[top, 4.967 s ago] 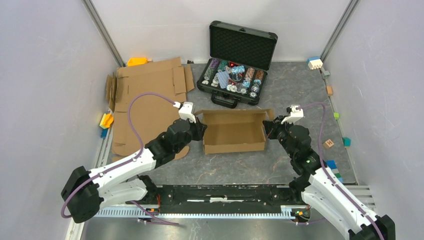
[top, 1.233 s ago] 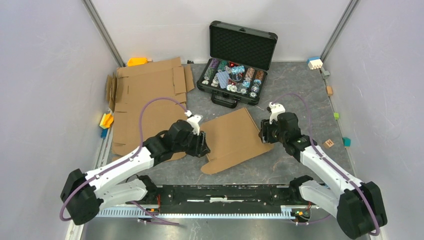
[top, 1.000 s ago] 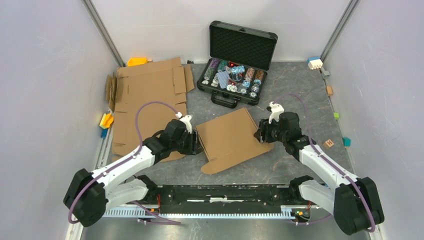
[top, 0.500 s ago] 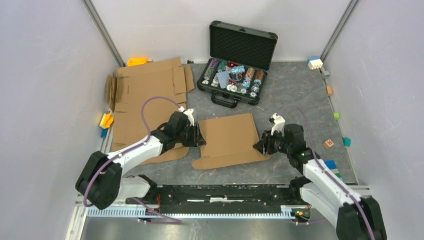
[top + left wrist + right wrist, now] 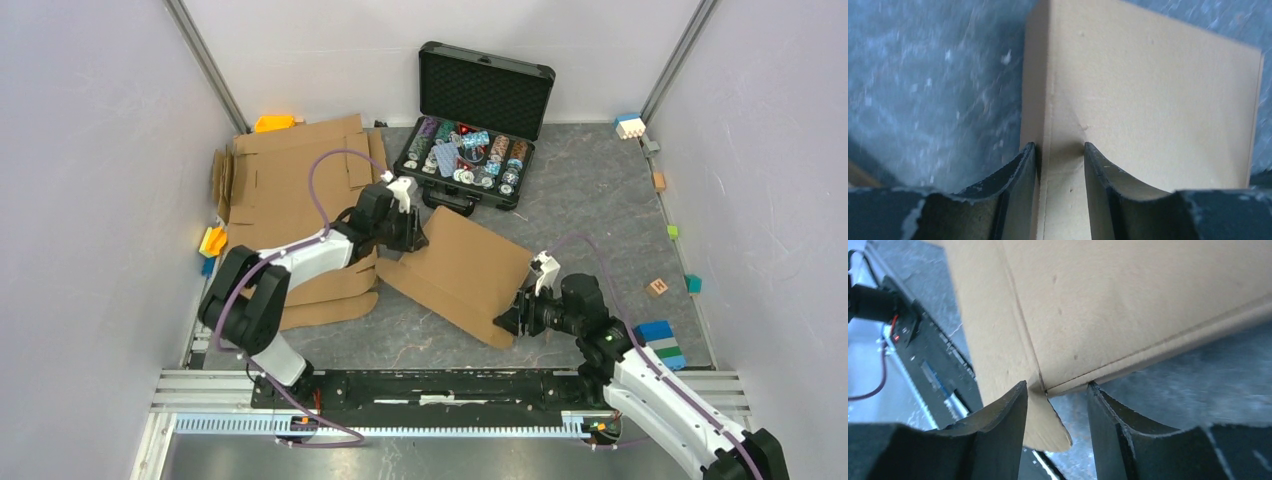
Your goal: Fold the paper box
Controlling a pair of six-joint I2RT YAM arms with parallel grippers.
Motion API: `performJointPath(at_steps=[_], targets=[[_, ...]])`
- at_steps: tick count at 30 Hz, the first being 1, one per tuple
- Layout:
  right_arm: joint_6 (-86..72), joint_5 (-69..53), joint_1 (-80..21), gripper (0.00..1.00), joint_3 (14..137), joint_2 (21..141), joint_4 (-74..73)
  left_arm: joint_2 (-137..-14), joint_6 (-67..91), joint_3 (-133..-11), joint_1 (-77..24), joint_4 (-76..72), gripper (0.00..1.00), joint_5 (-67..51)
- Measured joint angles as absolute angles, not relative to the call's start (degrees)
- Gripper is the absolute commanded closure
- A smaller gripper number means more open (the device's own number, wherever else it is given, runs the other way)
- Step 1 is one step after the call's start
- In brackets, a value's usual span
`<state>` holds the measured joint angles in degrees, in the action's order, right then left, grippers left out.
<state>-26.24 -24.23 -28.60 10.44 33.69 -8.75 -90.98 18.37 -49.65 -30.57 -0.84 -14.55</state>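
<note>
The top view looks down from high above and behind the robot, tilted forward, and takes in the whole tabletop [image 5: 600,190]. The left wrist camera sits just behind the left claw [image 5: 1058,147] and looks along its fingers [image 5: 1018,170], very close to the paper box [image 5: 460,270]. The right wrist camera looks the same way past the right claw [image 5: 1057,387]. All three views share that box, and the wrist views show opposite ends of it.

My end effector [image 5: 1058,150] straddles the near left edge of the paper box [image 5: 1153,95], with a dark finger [image 5: 1015,172] on each side of the fold. The plain brown panel stretches away from me, and the mottled grey surface [image 5: 923,75] shows to its left.
</note>
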Motion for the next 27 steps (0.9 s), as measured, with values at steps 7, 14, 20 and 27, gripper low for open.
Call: performJointPath(at_steps=[7, 14, 20, 27], targets=[[-27.11, -28.38, -30.74, 0.36, 11.0, 33.1, -11.81, -99.2, 18.13, -60.84, -31.68, -3.05, 0.45, -19.11], [-21.06, -19.97, -30.74, 0.26, 20.4, 33.58, -20.69, -90.74, 18.13, -58.28, -32.73, 4.08, 0.28, -11.44], [-16.97, -14.7, -30.72, 0.19, 26.06, 34.85, -21.32, -77.21, 18.52, -53.63, -32.71, 8.54, 0.14, -3.42], [-14.2, -10.66, -30.7, 0.22, 28.75, 39.75, -22.2, -67.57, 23.16, -43.27, -32.6, 10.63, 0.0, 3.84]])
